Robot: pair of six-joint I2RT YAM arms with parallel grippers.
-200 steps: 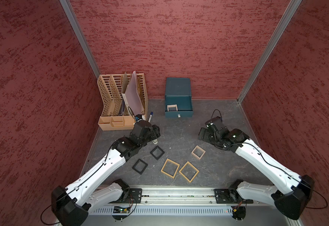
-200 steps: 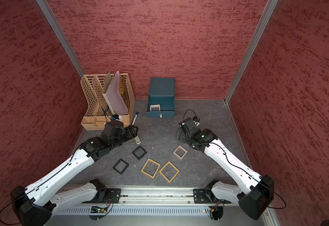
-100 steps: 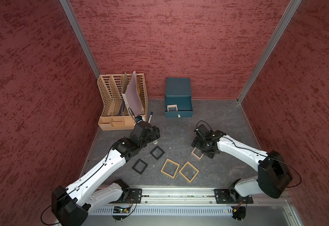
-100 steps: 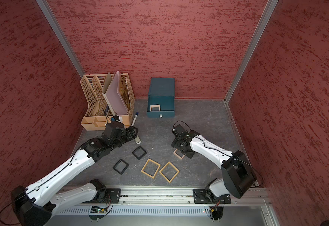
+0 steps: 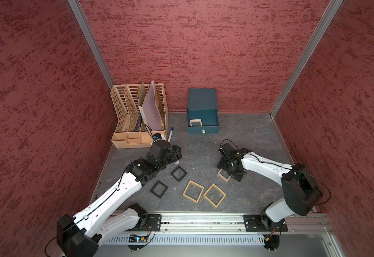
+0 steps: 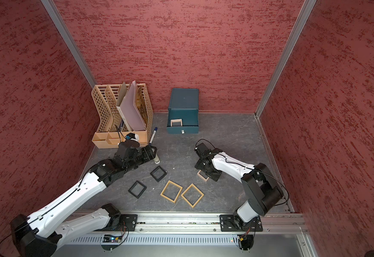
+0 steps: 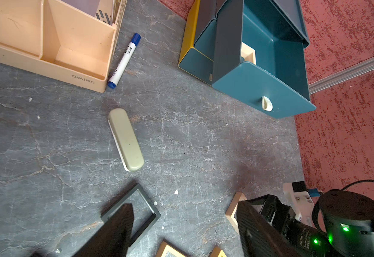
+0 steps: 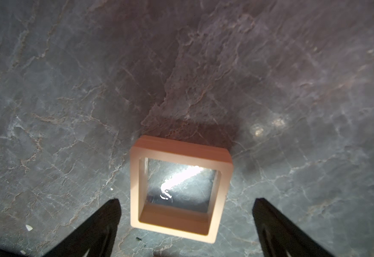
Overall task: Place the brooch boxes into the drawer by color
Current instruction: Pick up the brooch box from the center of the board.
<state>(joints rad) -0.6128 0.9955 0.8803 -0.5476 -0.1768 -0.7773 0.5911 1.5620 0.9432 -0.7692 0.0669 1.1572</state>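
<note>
In both top views the pale beige box [image 5: 222,177] [image 6: 201,177], on the table [image 5: 248,138], is half hidden under the right gripper [image 8: 186,200]. Its jaws are spread wide, clear of the rim. The left gripper [image 7: 183,204], cut off, is held open and empty. A second ago the right gripper was held farther back, toward the open drawer [image 5: 202,129].

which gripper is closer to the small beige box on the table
Right. The right gripper hangs directly over the small beige box, its jaws open on either side without touching. The left gripper is well off to the side, by the grey-green block.
</note>
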